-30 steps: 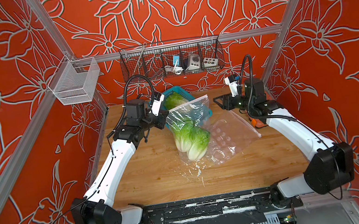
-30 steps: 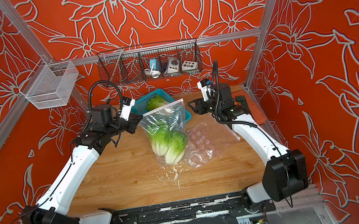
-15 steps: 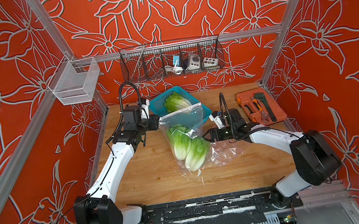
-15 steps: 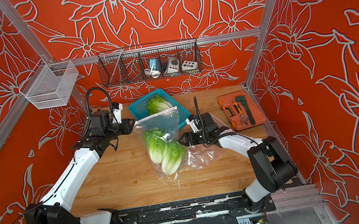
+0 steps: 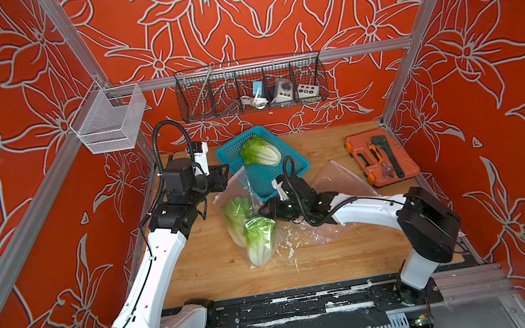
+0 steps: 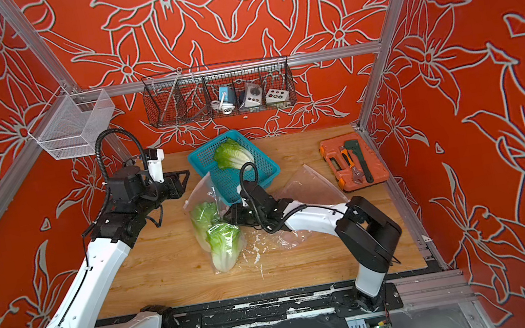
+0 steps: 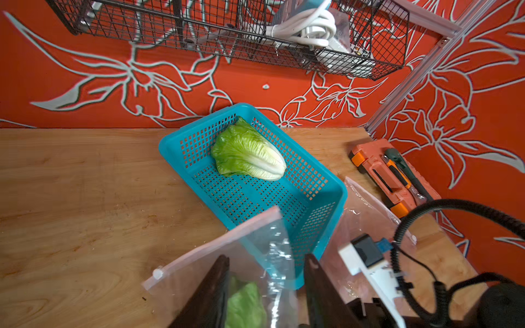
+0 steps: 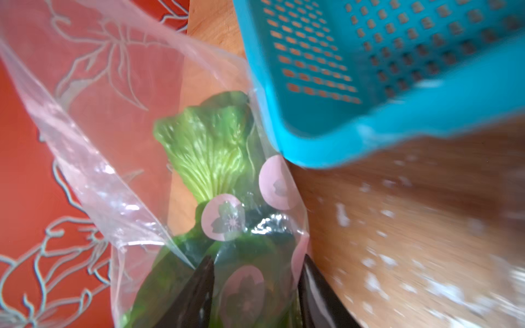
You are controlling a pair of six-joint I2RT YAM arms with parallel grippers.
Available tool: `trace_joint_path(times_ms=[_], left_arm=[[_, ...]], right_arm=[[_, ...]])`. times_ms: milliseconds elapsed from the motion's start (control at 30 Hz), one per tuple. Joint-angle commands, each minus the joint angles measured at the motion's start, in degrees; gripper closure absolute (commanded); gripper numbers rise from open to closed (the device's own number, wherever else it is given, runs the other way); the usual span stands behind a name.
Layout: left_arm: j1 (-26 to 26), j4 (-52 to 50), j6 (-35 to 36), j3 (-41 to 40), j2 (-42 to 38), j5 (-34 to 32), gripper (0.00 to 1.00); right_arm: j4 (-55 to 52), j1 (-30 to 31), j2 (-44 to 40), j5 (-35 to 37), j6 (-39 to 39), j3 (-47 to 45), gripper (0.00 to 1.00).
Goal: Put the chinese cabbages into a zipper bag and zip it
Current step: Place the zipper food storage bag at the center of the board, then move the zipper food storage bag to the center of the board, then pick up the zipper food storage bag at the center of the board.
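Note:
A clear zipper bag [image 5: 238, 186] [image 6: 203, 192] lies mid-table with two chinese cabbages [image 5: 260, 240] [image 6: 224, 246] inside it. Its mouth leans against a teal basket [image 5: 235, 139] [image 7: 163, 146]. A third cabbage [image 5: 259, 151] [image 7: 247, 153] lies in that basket. My left gripper [image 5: 225, 176] [image 7: 267, 269] hovers by the bag's mouth. It is open, with the bag's film [image 7: 216, 255] showing beyond its fingers. My right gripper [image 5: 262, 213] [image 8: 252, 272] is low at the bag's right side. Its fingers stand apart on either side of the bagged leafy tops [image 8: 210, 153].
A second clear bag [image 5: 338, 178] lies under my right arm. An orange tool case [image 5: 382, 156] sits at the back right. A black wire rack [image 5: 251, 88] and a white mesh bin [image 5: 108, 121] hang on the walls. White flecks dot the wood near the bag.
My left gripper opened and let go of the bag's mouth, and the bag sank lower. My right arm swung from the back right down to the bag's side, and its jaws narrowed.

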Motion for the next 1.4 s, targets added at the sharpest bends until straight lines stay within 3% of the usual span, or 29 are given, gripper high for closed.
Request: trace_joint_path(times_ms=[0, 200, 367, 467, 600, 733, 833, 900, 1067, 1233, 1367], left_arm=[[0.14, -1.74, -0.72, 1.25, -1.9, 0.87, 0.56], [0.14, -2.95, -0.38, 2.15, -3.41, 0.83, 0.56], [0.19, -4.33, 0.29, 3.1, -3.11, 0.37, 0.55], [0.14, -5.2, 0.88, 3.02, -3.11, 0.33, 0.55], [0.1, -5.89, 1.07, 1.89, -3.28, -1.28, 0.54], [-1.99, -5.89, -0.7, -1.85, -3.65, -1.35, 0.54], [-7.87, -4.16, -4.17, -8.17, -5.47, -2.72, 0.54], [-15.03, -0.94, -8.3, -14.3, -6.34, -4.28, 0.54], [-26.89, 8.71, -19.61, -28.67, -6.35, -6.43, 0.55], [-27.83, 13.93, -26.8, -39.79, -10.53, -9.56, 0.55], [-27.32, 10.84, -29.01, -44.42, -14.68, -14.4, 0.56]], right_arm=[[0.74, 5.05, 7.25, 6.67, 9.08, 7.86, 0.49], [-1.32, 7.82, 21.57, 4.61, 12.53, 24.67, 0.51], [-0.94, 7.96, 23.19, 4.35, 12.71, 27.87, 0.51], [-5.12, 7.1, 18.62, 3.38, 5.87, 25.31, 0.45], [-16.29, 4.06, 6.69, 4.58, -11.66, 19.38, 0.34], [-35.77, 0.79, -4.36, 14.33, -27.49, 15.28, 0.26], [-42.74, -5.66, -12.4, 17.77, -32.17, 7.88, 0.22], [-45.09, -11.44, -17.26, 20.29, -34.06, 3.06, 0.19], [-50.67, -27.61, -20.82, 26.57, -36.75, -2.61, 0.09], [-45.15, -40.62, -23.83, 29.31, -34.61, -11.22, 0.03], [-41.77, -47.94, -19.32, 22.46, -33.19, -11.92, 0.02]])
